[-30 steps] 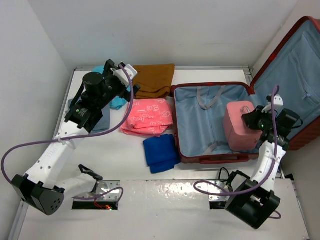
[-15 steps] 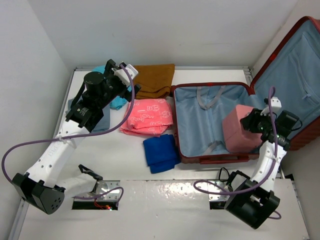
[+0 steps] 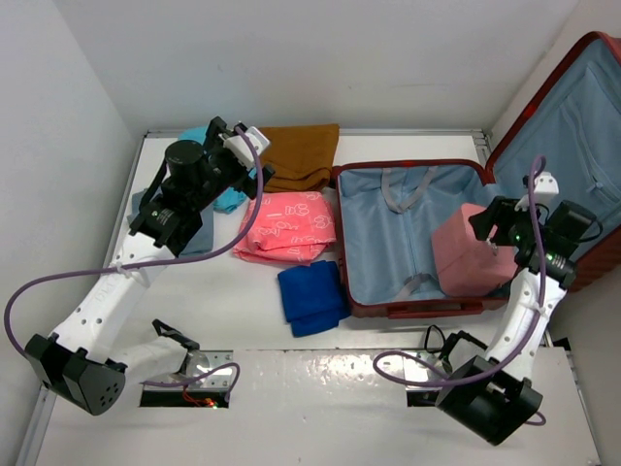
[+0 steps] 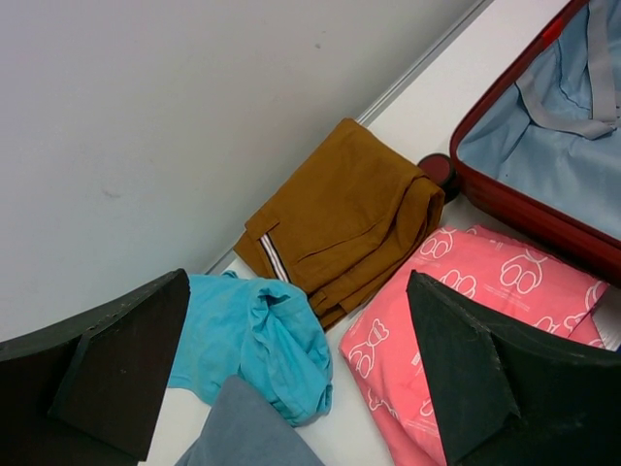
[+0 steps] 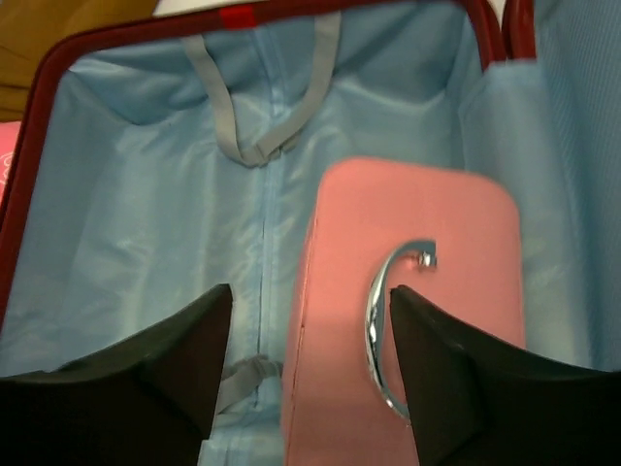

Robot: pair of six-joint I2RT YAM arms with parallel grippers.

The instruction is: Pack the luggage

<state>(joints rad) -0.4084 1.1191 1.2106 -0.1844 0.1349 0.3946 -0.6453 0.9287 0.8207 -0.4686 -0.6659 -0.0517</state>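
The red luggage (image 3: 417, 309) lies open at the right, its lid (image 3: 582, 126) leaning up against the wall. A small pink case (image 3: 464, 254) with a chrome handle (image 5: 380, 320) stands tilted inside it, at the right end of the grey-blue lining (image 5: 146, 194). My right gripper (image 3: 500, 230) hovers over the case, open and holding nothing; in the right wrist view (image 5: 310, 291) its jaws straddle the case's left edge and handle. My left gripper (image 3: 247, 155) is open and empty above the clothes at the back left, over the cyan garment (image 4: 262, 340).
On the table left of the luggage lie folded brown trousers (image 3: 301, 155), a pink printed packet (image 3: 286, 225), a folded blue towel (image 3: 312, 296), the cyan garment (image 3: 228, 199) and a grey garment (image 3: 199, 233). Walls close off the back and left.
My right gripper has opened at the handle of the pink case, which now leans over to the left. The left arm has barely shifted.
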